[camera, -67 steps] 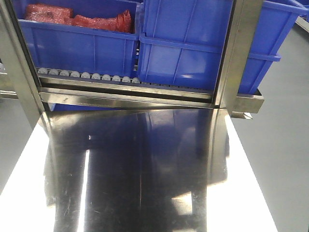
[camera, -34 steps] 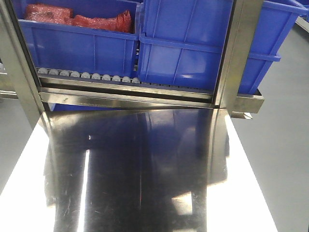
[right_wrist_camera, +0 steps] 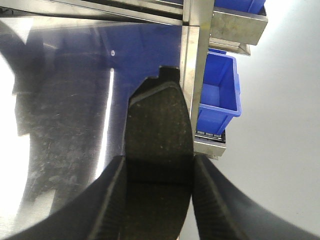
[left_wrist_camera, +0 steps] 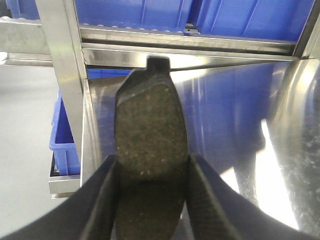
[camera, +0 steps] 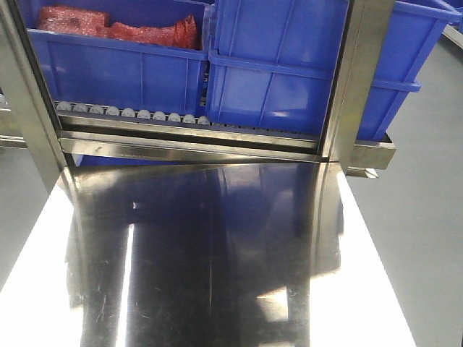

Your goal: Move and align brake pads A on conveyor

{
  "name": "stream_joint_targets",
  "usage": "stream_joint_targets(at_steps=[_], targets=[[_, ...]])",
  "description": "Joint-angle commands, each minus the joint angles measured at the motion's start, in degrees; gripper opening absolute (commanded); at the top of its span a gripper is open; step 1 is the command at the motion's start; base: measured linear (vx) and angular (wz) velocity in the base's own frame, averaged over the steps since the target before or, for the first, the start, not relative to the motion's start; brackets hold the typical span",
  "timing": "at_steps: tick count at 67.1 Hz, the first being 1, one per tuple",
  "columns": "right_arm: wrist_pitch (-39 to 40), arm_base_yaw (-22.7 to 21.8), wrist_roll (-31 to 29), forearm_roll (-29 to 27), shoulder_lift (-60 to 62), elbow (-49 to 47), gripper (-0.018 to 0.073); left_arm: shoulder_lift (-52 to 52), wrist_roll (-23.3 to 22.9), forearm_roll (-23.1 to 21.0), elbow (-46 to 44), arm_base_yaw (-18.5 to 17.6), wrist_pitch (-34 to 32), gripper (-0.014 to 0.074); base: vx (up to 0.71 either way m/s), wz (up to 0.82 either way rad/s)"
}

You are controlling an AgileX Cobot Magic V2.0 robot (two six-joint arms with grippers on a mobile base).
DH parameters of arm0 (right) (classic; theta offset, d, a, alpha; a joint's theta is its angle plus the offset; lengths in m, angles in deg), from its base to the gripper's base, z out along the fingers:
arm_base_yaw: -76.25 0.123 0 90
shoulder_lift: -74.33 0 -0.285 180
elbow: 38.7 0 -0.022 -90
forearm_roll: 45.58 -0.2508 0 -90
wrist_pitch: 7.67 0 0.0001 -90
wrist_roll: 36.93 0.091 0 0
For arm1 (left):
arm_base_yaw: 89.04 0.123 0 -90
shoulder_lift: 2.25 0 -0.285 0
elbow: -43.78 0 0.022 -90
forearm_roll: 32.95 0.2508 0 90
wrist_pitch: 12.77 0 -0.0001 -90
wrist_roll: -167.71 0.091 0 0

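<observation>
My left gripper [left_wrist_camera: 152,162] is shut and empty, held above the left edge of the shiny steel table [left_wrist_camera: 235,115]. In the right wrist view my right gripper [right_wrist_camera: 159,162] is likewise shut and empty, and hangs over the table's right edge [right_wrist_camera: 75,100]. Both grippers show dark closed fingers with a small tip at the far end. The conveyor is out of view. Neither gripper appears in the front view.
Straight ahead stands a steel roller rack [camera: 188,134] holding blue bins [camera: 289,65]; the left bin [camera: 116,69] contains red bagged items [camera: 116,25]. The steel table [camera: 217,253] fills the foreground. Upright steel posts [camera: 358,79] flank the rack. Grey floor [camera: 427,217] lies to the right.
</observation>
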Motion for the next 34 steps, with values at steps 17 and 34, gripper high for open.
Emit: stream_joint_targets(at_steps=[17,34], targets=[[4.6,-0.1,-0.5,-0.7,-0.4,-1.7,-0.0004,0.6,0.0,0.3,-1.6,-0.1,-5.2,-0.0006,0.00,0.00],[4.6,-0.1,-0.5,-0.7,-0.4,-1.7,-0.0004,0.6,0.0,0.3,-1.6,-0.1,-5.2,-0.0006,-0.01,0.02]])
